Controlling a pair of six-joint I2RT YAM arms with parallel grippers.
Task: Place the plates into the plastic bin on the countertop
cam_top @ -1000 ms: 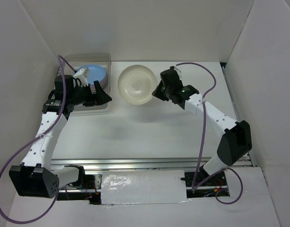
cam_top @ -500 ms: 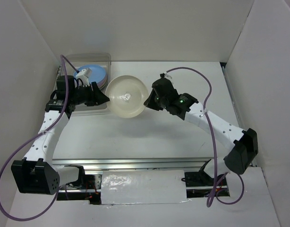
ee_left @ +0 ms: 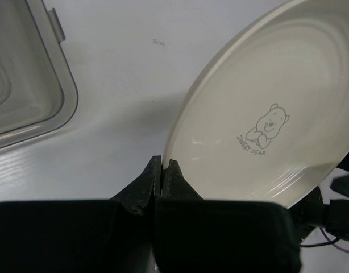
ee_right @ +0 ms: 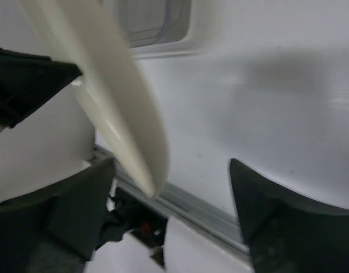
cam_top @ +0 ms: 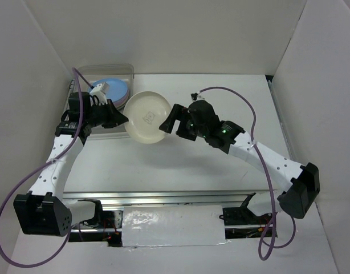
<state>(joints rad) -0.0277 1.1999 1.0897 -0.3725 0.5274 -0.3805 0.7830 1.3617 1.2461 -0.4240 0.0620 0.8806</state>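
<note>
Left gripper [ee_left: 163, 168] fingers are pinched tight on the near-left rim of the cream plate [ee_left: 265, 108]. Right gripper [cam_top: 171, 120] fingers are spread apart either side of the plate's opposite rim, no clamp.

A second ago this was reversed: the left fingers were wide open by the plastic bin [cam_top: 128, 69] and the right ones were clamped on the plate. The plate has shifted left since then and is now tilted, bear print up. The right arm is stretched further left.

The plate's left edge is just beside the bin's right wall, not over it. Bin sits in the far-left corner against the side wall [cam_top: 32, 63]. Blue plate [cam_top: 113, 88] lies inside on a lilac plate [cam_top: 125, 99]. Bare countertop [cam_top: 180, 160] runs right of and in front of the plate, to the front rail [cam_top: 163, 197].
</note>
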